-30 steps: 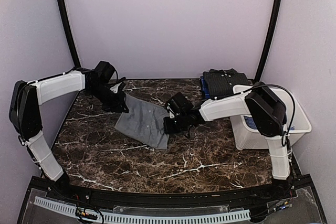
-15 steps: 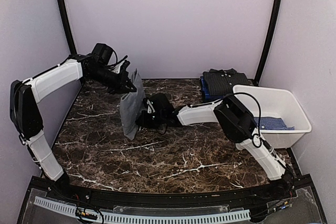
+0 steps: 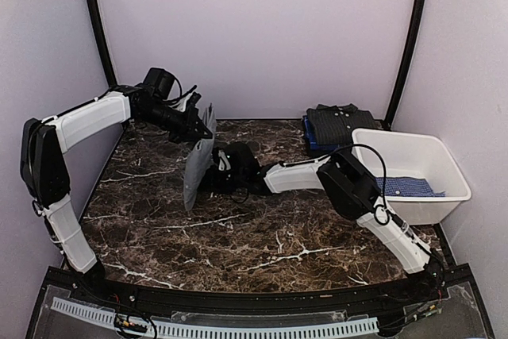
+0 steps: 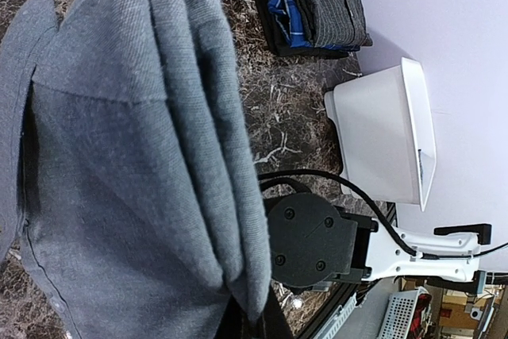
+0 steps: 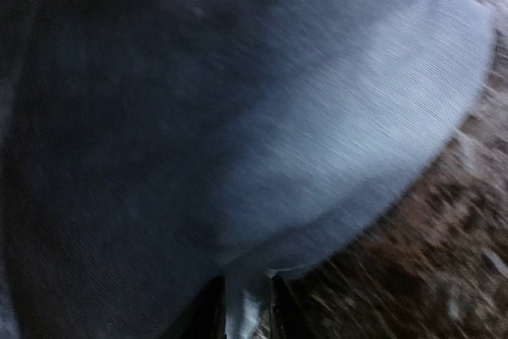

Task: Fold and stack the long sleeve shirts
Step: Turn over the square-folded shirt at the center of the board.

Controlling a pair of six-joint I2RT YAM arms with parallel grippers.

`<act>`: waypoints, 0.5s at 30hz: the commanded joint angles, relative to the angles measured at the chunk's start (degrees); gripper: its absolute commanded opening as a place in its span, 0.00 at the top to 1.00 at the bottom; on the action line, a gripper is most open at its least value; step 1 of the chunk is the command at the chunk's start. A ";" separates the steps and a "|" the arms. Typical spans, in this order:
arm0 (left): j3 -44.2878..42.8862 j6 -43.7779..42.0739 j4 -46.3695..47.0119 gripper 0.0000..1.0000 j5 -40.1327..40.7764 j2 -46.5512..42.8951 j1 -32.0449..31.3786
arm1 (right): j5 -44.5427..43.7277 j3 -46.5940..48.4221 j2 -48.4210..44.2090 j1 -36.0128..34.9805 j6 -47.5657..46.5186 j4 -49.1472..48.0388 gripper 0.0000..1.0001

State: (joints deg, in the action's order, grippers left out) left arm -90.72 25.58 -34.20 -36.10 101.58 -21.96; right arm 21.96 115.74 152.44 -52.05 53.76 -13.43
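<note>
Hanging from the left hand (image 3: 203, 122), the grey shirt (image 3: 196, 168) droops in a narrow folded bundle above the left half of the worktop (image 3: 262, 236). Its top edge is pinched between the pressed-together fingers, and its lower end reaches down close to the marble; whether it touches cannot be told. In the left wrist view the shirt (image 4: 135, 156) fills about the left half of the picture in several layered folds.

The right hand (image 3: 209, 182) is stretched across from the right and meets the lower part of the bundle. Its wrist view is blurred: grey cloth (image 5: 238, 117) covers nearly everything, and the fingers (image 5: 214, 315) show a narrow gap with cloth at it. Whether they pinch the cloth or stand loose cannot be told.

At the far right of the worktop a dark shirt (image 3: 337, 123) lies folded on top of a blue shirt (image 3: 309, 134). Just beside that stack, nearer the right edge, stands a white tub (image 3: 397, 213) with a dotted shirt (image 3: 409, 186) inside.
</note>
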 commanded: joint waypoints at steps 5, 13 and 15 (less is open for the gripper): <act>1.04 -0.87 1.38 1.00 -0.65 -0.51 0.07 | -7.41 -1.07 -7.24 0.64 -6.85 12.93 0.80; 1.43 -1.20 1.33 1.00 -0.94 -0.22 0.00 | -14.46 -4.73 -14.94 1.04 -11.31 20.13 0.79; 1.80 -0.97 1.78 1.00 -0.94 0.02 -0.29 | -16.76 -6.48 -18.71 1.38 -13.45 21.83 0.77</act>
State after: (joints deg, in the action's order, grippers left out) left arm -89.97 25.43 -33.87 -36.12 101.62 -21.96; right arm 10.76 111.72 141.62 -51.35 44.99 4.03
